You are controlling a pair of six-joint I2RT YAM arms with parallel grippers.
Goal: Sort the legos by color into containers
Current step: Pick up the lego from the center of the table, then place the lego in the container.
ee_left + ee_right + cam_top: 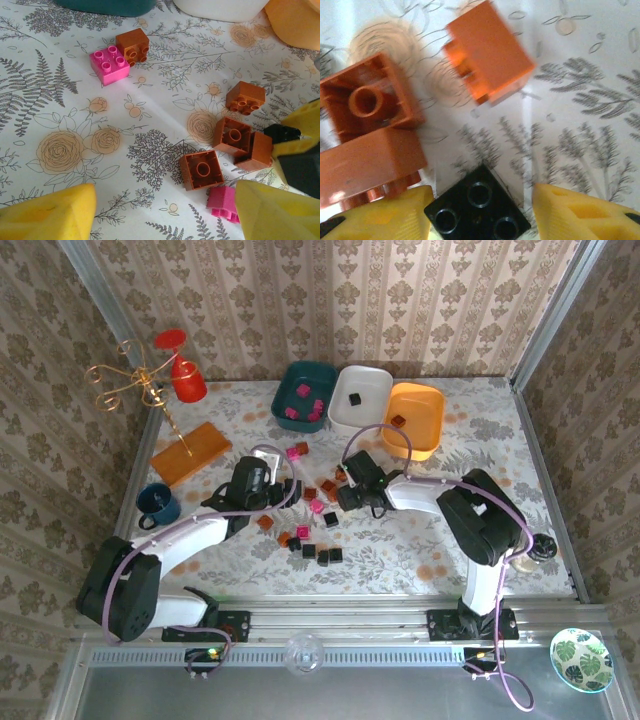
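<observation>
Floral tablecloth spreads under both arms, and loose legos lie scattered mid-table between them. My left gripper hangs released above a brown brick, holding nothing. My right gripper straddles a black brick; I cannot tell whether it pinches it. Beyond, the teal tray holds pink legos, the white tray one black, the orange tray one brown.

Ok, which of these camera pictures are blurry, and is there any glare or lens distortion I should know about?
Right wrist view: the upper orange brick is motion-blurred, the black brick between the jaws sharper. Left wrist view: the pink brick is crisp, the near yellow jaws soft. Top external view: evenly bright, no harsh glare, walls splayed by a wide-angle lens.
</observation>
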